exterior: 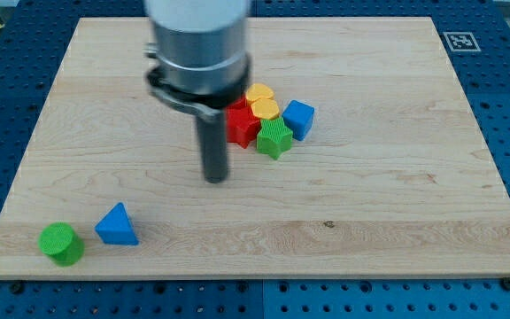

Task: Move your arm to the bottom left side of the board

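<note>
My tip (215, 177) rests on the wooden surface (397, 221) near the middle, a little toward the view's left. There is no pincer on this arm, only the dark rod, so no open or closed state can be told.

Just to the view's right of the tip and slightly above it sits a tight cluster: a red block (242, 124), partly hidden behind the rod; two yellow blocks (262, 102); a green star-shaped block (274, 139); and a blue cube-like block (298, 118). The goal, the bottom left corner, lies well away from the tip, toward the view's lower left. There a blue triangular block (117, 225) and a green cylinder (61, 244) stand near each other.

The likely trouble is a collision. A straight run toward that corner seems to pass through the blue triangular block and then the green cylinder, and could shove either one off the edge. Any drift to the view's right at the start would nudge the red block and disturb the cluster.
</note>
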You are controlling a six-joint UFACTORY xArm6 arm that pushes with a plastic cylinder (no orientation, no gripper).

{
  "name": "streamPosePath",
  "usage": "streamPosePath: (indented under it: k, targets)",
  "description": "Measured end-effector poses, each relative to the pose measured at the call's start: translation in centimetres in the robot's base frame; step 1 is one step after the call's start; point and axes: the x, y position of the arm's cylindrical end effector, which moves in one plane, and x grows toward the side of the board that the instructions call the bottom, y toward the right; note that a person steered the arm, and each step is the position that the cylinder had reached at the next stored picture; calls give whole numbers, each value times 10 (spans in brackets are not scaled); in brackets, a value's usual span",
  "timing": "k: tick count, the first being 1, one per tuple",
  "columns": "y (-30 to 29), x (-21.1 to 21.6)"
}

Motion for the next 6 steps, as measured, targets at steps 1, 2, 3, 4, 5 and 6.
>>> streamPosePath:
  k: [1, 2, 3, 4, 5, 6]
  targets:
    - [-72, -12]
    - [-149, -6]
    - [-204, 15]
    - [-226, 44]
    - [-225, 60]
    - [-222, 112]
